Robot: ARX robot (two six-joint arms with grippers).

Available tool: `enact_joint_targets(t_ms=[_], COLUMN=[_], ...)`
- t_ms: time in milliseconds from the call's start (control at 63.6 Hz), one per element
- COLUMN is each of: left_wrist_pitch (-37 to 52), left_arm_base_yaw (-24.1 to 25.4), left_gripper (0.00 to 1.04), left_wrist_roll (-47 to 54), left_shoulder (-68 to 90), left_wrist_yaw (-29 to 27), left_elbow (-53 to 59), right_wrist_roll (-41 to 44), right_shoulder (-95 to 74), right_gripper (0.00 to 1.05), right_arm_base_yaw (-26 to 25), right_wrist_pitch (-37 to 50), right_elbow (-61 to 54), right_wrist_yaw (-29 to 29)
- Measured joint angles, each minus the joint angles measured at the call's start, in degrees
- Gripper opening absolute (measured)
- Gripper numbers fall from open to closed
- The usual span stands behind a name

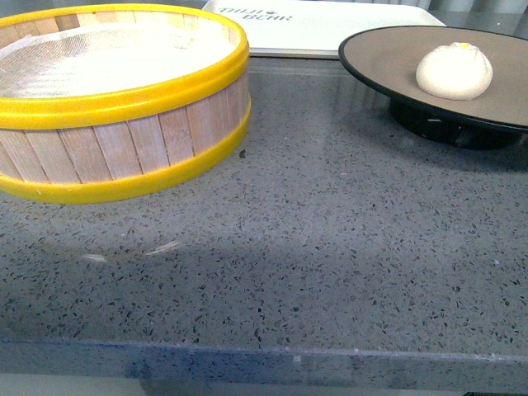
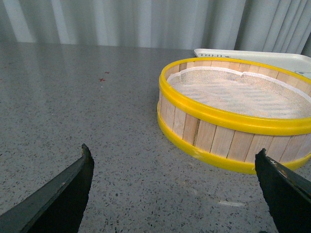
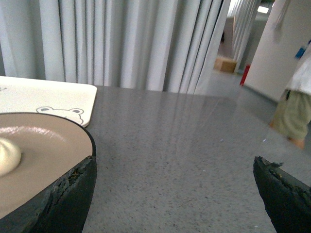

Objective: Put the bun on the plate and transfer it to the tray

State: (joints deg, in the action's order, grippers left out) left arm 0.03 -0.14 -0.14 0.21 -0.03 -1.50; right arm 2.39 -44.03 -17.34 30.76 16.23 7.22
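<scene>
At the far left of the front view stands the wooden steamer basket (image 1: 115, 107), yellow-rimmed and lined with white mesh cloth. No bun shows inside it, which fits its being the place the bun came from. The left pincer (image 2: 174, 151) faces this basket from low over the tabletop (image 1: 313, 247). Its two dark fingers are spread wide with nothing between them, so it looks parked rather than at work.

Behind, toward the middle, lies the white tray (image 1: 330, 25) with faint grey lettering, flat against the back of the tabletop and bare where it shows.

To the right stands the tan plate (image 1: 388, 58) on its black foot, on the tabletop just in front of the tray's near corner. Whether its rim overhangs the tray I cannot tell. The bun (image 1: 454, 71) sits upright on the plate, so the first half of the task looks done and the plate is not yet on the tray.

The right pincer (image 3: 175, 160) is likewise wide open and empty, with one finger close beside the plate's rim, probably lined up to grip the rim and carry the plate over.
</scene>
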Motion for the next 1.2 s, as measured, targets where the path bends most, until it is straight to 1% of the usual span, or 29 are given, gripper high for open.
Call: enact_joint_targets(t_ms=[31,79,94,173,267,378,441,629,755,1196], left_wrist_pitch=[0.0,0.0,0.0,0.0,0.0,0.0,0.0,0.0,0.0,0.0], left_arm_base_yaw=[0.0,0.0,0.0,0.0,0.0,0.0,0.0,0.0,0.0,0.0], left_gripper=[0.98,0.98,0.98,0.98,0.98,0.98,0.98,0.98,0.98,0.98], left_wrist_roll=[0.0,0.02,0.0,0.02,0.0,0.0,0.0,0.0,0.02,0.0], left_shoulder=[0.0,0.0,0.0,0.0,0.0,0.0,0.0,0.0,0.0,0.0], left_wrist_yaw=[-0.02,-0.02,0.0,0.0,0.0,-0.02,0.0,0.0,0.0,0.0], left_elbow=[0.0,0.0,0.0,0.0,0.0,0.0,0.0,0.0,0.0,0.0], right_wrist_roll=[-4.5,-12.37,-13.75,-24.0,-36.48,-46.71,-50.25,-55.01,-56.92,-65.96], right_shoulder=[-4.35,-9.25,-10.1,-15.13,-18.53,-20.26,-21.44,-25.16,-27.8,-35.39], right_gripper=[0.96,0.96,0.96,0.96,0.96,0.96,0.96,0.96,0.96,0.96], right_arm_base_yaw=[-1.75,-3.02,-3.13,-3.17,-1.79,0.07,0.57,-0.59,-0.66,9.7], right_wrist_pitch=[-1.7,-4.55,-5.07,-9.6,-15.65,-18.88,-20.06,-22.36,-21.99,-13.81], right_elbow=[3.41,7.58,8.35,13.35,17.81,19.54,19.8,20.0,20.94,21.38], right_wrist_yaw=[2.89,6.47,7.13,10.64,15.56,18.43,19.3,21.16,21.77,20.0])
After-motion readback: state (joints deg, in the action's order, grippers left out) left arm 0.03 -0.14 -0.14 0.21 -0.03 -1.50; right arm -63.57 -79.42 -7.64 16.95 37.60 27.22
